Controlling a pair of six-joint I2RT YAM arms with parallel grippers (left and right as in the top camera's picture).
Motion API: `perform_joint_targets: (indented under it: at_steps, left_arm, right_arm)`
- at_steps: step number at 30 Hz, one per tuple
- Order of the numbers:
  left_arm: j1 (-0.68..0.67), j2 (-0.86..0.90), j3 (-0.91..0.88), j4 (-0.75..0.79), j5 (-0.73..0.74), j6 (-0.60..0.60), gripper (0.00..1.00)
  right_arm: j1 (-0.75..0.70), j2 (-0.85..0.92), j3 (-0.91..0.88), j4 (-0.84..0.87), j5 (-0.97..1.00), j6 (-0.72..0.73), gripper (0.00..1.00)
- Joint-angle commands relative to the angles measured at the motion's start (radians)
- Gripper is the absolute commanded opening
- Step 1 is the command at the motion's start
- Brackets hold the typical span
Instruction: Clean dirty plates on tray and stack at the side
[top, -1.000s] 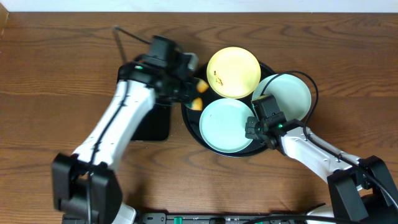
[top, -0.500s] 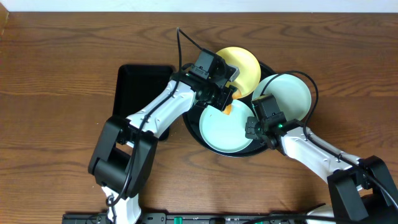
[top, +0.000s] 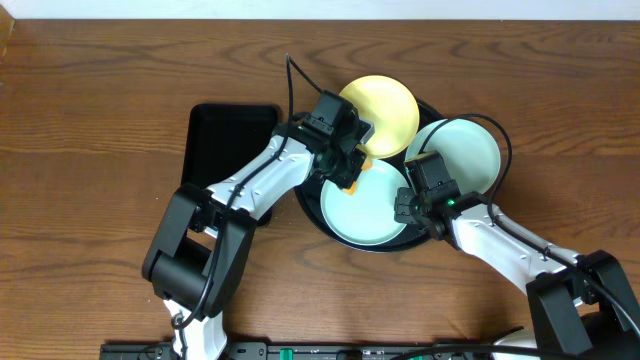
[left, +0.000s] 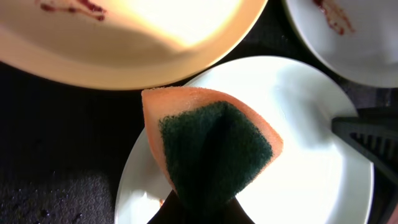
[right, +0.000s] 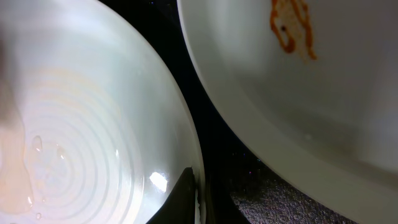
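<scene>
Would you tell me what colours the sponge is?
The sponge is orange with a dark green face; clearest in the left wrist view.

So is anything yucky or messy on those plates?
Yes. The yellow plate has reddish smears, and the right pale plate has an orange-red smear. The front plate has a pale orange, watery smear.

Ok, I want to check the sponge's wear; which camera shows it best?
The left wrist view: the sponge fills the middle, orange foam with its dark green scrub face toward the camera, over the front mint plate. Overhead shows only an orange sliver beneath the left end effector. The right wrist view does not clearly show it.
</scene>
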Motion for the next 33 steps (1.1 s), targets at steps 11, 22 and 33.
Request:
perform_joint_targets:
  at_steps: [11, 22, 33]
  left_arm:
    - [-0.006, 0.018, -0.065, 0.031, -0.024, 0.037, 0.07]
    - [-0.005, 0.107, -0.065, 0.005, -0.008, 0.036, 0.08]
    - [0.064, -0.024, -0.003, -0.129, 0.497, 0.036, 0.07]
  right_arm:
    - [0.004, 0.014, -0.002, -0.003, -0.005, -0.015, 0.04]
    - [0.004, 0.014, -0.002, -0.003, -0.005, -0.015, 0.04]
    - [0.004, 0.014, -0.002, -0.003, -0.005, -0.015, 0.04]
